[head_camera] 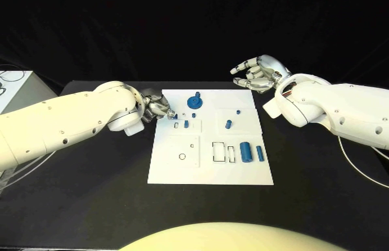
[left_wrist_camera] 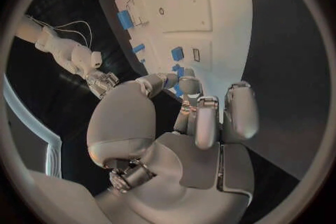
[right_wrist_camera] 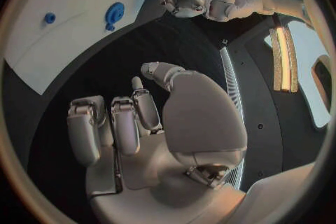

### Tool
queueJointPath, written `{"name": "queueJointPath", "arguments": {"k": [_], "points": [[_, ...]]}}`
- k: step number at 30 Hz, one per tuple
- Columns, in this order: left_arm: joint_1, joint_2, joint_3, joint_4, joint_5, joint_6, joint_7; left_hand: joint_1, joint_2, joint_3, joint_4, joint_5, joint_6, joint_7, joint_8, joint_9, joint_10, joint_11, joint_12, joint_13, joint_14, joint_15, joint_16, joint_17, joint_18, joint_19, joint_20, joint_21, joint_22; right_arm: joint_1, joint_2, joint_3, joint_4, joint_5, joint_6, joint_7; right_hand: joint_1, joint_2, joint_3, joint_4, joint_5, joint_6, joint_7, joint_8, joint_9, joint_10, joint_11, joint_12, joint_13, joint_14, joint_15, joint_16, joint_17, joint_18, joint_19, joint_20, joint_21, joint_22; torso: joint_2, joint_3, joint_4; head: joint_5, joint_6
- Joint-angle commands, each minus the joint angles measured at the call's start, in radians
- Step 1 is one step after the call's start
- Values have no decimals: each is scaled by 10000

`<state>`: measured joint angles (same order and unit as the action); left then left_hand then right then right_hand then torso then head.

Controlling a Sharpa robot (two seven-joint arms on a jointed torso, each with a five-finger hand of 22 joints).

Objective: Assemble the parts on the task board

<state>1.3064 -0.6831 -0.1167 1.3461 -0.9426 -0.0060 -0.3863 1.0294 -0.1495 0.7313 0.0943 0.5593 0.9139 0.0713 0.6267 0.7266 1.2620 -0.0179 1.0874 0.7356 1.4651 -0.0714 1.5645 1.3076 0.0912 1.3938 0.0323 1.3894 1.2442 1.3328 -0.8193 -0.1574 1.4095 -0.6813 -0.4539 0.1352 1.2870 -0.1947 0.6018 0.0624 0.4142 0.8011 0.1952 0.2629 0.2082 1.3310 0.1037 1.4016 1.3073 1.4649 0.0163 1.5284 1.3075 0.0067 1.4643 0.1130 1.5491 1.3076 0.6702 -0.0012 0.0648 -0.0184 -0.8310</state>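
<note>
The white task board lies mid-table. On it stand a blue gear-like disc, two small blue pegs, and near the right edge a thick blue cylinder beside a slim blue bar. My left hand hovers at the board's far left edge and pinches a small blue part between thumb and fingertip. My right hand hangs above the black table beyond the board's far right corner, fingers loosely curled and apart, holding nothing. The right wrist view shows the disc and the left hand.
A black-outlined rectangular slot and a small round hole mark the board's near half. A white box with cables stands at the far left. A pale cable trails on the table at right.
</note>
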Motion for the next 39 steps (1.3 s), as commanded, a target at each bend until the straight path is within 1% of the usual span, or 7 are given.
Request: {"name": "queueJointPath", "arguments": {"k": [1,14,16,20,30,34,39], "points": [[-22,74,-20,-32,-303,148,40,-9,121,2202,-2221,62,198,-112,58,8,52,-8,57,-8,1051,-60,53,2616,-163,57,15,56,17,-7,6,3,-16,-22,39,61,-99,-4,15,-50,-36,82,-4,-60,-6,-2,1,-24,265,841,34,-53,1887,10,970,50,-46,2370,6,0,-9,-20,-2],[-47,302,-143,-295,-547,699,0,-39,131,2258,-2278,91,208,-124,69,5,70,-22,61,-12,1057,-70,63,2632,-170,77,5,83,54,-14,18,3,-20,-24,45,60,-99,-4,15,-50,-36,82,-4,-60,-6,-2,1,-24,265,841,34,-53,1887,10,970,50,-46,2370,9,9,-15,-35,46],[-48,326,-149,-336,-568,765,-18,-39,131,2258,-2278,91,208,-124,69,5,70,-22,61,-12,1057,-70,63,2632,-170,77,5,83,54,-15,20,3,-20,-26,44,59,-99,-4,15,-50,-36,82,-4,-60,-6,-2,1,-24,265,841,34,-53,1887,10,970,50,-46,2370,9,7,-12,-41,-8],[-49,351,-156,-416,-588,912,-74,-43,134,2268,-2288,93,210,-126,69,4,78,-24,70,2,1057,-72,63,2632,-169,76,3,83,52,-15,20,2,-21,-31,45,55,-99,-4,15,-50,-36,82,-4,-60,-6,-2,1,-24,265,841,34,-53,1887,10,970,50,-46,2370,8,9,-6,-36,-28],[-54,482,-178,-609,-602,1107,-126,-57,135,2279,-2302,104,216,-128,72,2,90,-25,84,21,1057,-74,63,2632,-169,74,0,83,50,-15,28,2,-12,-37,35,67,-87,4,30,-83,-25,85,-7,-61,-5,5,-2,-20,269,845,31,-46,1899,7,974,48,-36,2380,14,3,-6,-3,-13],[-58,524,-187,-655,-614,1139,-128,-60,135,2280,-2305,106,217,-128,72,2,89,-25,80,14,1057,-74,63,2632,-169,74,0,84,50,-16,30,2,-10,-37,34,72,-87,4,30,-83,-25,85,-7,-61,-5,5,-2,-20,269,845,31,-46,1899,7,974,48,-36,2380,10,1,-12,5,-46],[-60,555,-193,-697,-634,1208,-124,-60,135,2280,-2305,106,217,-128,72,2,89,-25,80,14,1057,-74,63,2632,-169,74,0,84,50,-16,31,2,-6,-38,84,109,-90,5,31,-88,-24,87,-6,-61,-5,0,-2,-23,263,842,30,-53,1888,7,974,48,-36,2380,13,4,-3,-45,-27]]}}
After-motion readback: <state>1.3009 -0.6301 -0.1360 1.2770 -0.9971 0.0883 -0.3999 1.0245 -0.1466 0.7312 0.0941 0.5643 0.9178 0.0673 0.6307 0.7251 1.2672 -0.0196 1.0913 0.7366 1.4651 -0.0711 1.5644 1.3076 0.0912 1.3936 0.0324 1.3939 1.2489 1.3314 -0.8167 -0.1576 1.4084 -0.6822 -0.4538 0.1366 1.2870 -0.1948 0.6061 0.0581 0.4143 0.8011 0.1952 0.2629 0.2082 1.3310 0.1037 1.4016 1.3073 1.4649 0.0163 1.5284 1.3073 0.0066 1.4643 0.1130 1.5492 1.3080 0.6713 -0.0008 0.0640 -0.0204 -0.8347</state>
